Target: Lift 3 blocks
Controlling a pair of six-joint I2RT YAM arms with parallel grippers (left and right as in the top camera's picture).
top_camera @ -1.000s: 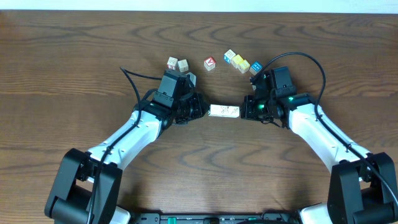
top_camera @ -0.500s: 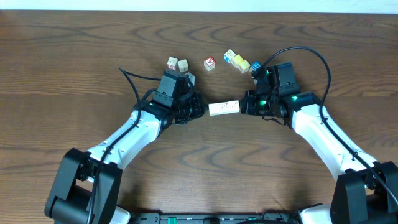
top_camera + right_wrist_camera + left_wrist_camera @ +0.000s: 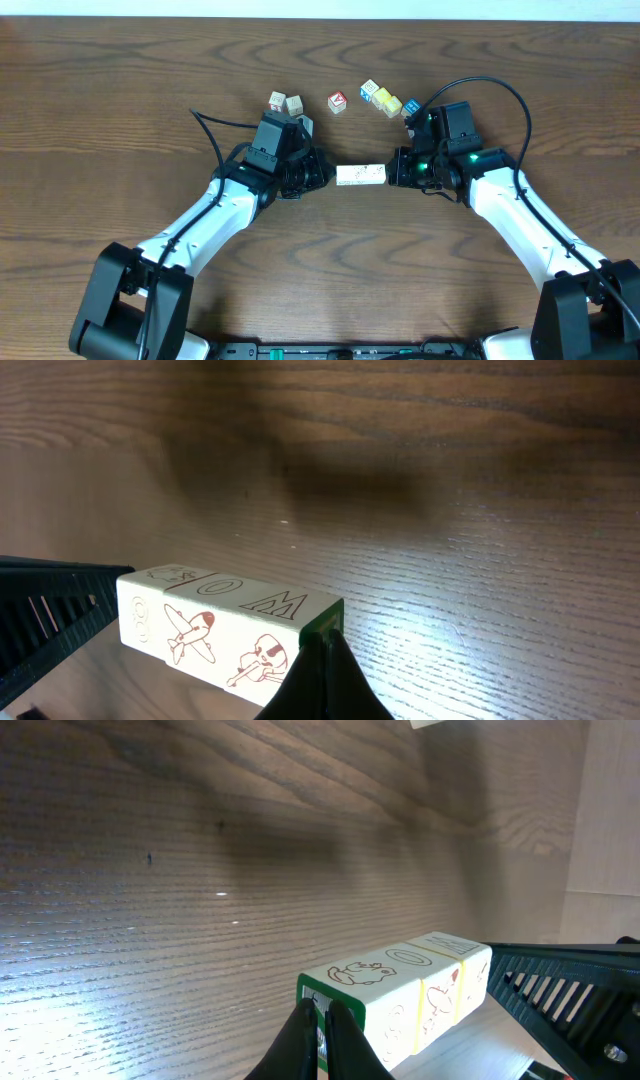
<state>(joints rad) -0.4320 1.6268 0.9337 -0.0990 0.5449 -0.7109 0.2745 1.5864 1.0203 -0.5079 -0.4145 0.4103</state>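
While the left jaws and right jaws, both closed, clamp the row of three cream picture blocks (image 3: pixel 361 175) between them, the row appears raised off the tabletop (image 3: pixel 120 120); only holding remains.

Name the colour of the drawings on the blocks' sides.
Red, on cream blocks; clearest in right wrist view.
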